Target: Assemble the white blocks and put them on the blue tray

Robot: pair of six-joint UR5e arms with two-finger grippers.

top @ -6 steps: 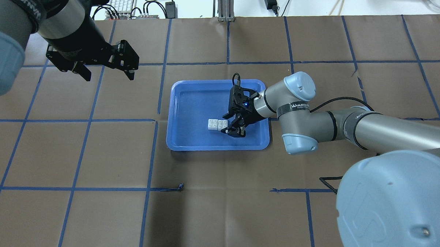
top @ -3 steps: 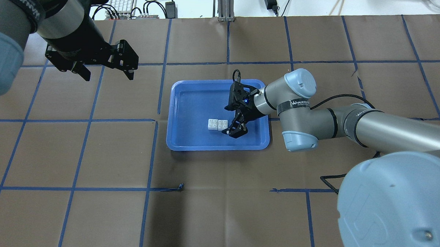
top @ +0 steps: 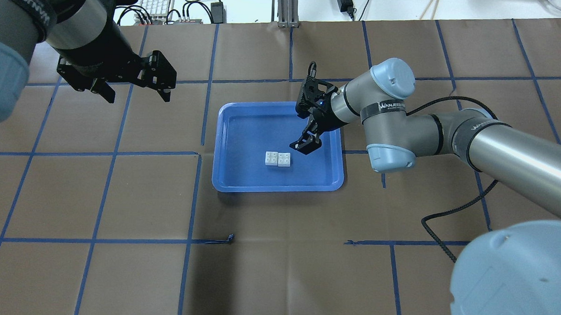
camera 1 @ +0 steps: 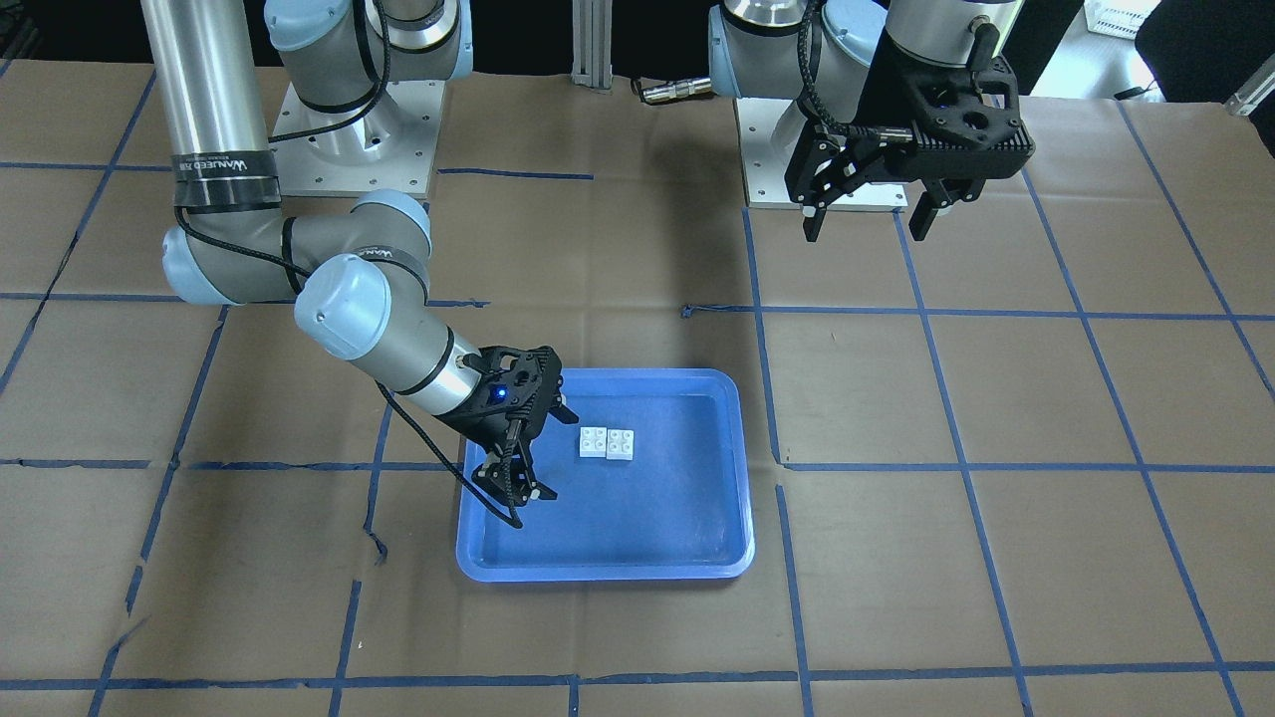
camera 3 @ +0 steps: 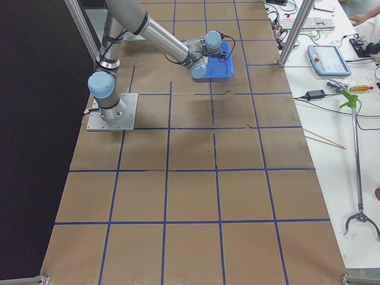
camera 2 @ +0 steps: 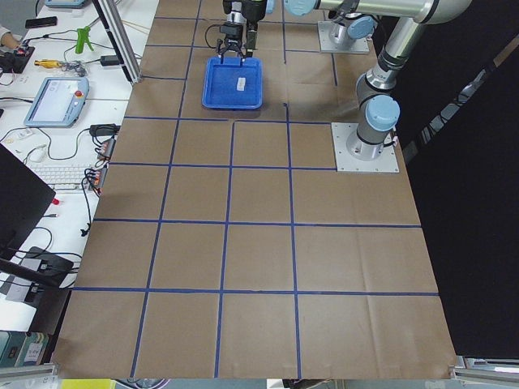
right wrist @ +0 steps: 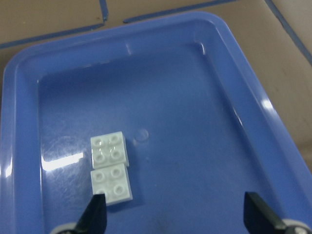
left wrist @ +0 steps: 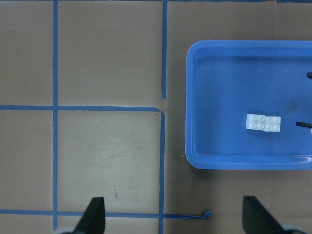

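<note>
Two white blocks (top: pixel 277 159) on the blue tray (top: pixel 244 128), both claws empty.

The two blocks lie side by side with their edges touching, studs up, on the tray's floor a little to the robot's side of its middle; they sit next to each other, not one on top of the other. The right gripper (top: pixel 304 146) hangs over the right part of the tray, near the blocks but apart from them, its fingers spread wide with nothing between them. The left gripper (top: pixel 137 93) is well apart from the tray, off past its left side, fingers likewise spread and holding nothing. The tray rests on the brown paper-covered table (top: pixel 276 269), which is marked with a grid of blue tape.
</note>
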